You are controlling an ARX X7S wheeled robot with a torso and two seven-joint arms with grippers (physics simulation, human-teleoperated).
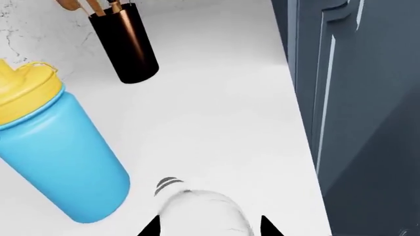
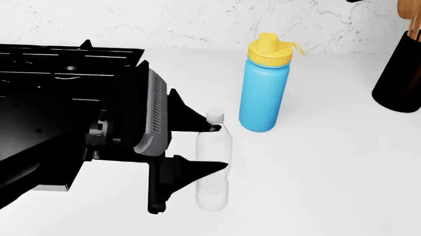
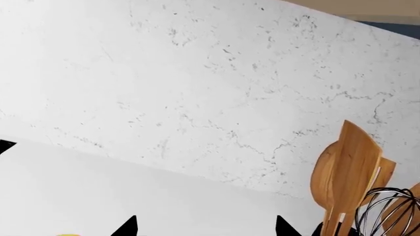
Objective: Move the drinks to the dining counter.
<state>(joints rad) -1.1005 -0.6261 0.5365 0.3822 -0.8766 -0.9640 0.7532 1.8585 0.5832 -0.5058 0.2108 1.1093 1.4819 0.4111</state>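
Left end effector (image 2: 211,147) reaching in from the left of the head view, jaws spread wide on either side of the clear bottle (image 2: 213,168), one black finger near the neck, one at mid-body, not clamped. Clear bottle standing upright on the white surface (image 2: 334,180), centre of frame, small cap on top. Sky-blue flask (image 2: 265,91) with yellow lid just behind and to the right, upright, apart from the clear bottle. Black utensil holder (image 2: 407,72) with wooden spoons at the far right edge. Black hob (image 2: 58,65) at upper left. Right end effector (image 3: 206,227) showing only fingertips at the bottom of its wrist view, spread apart, holding nothing, facing the marbled wall (image 3: 196,88).
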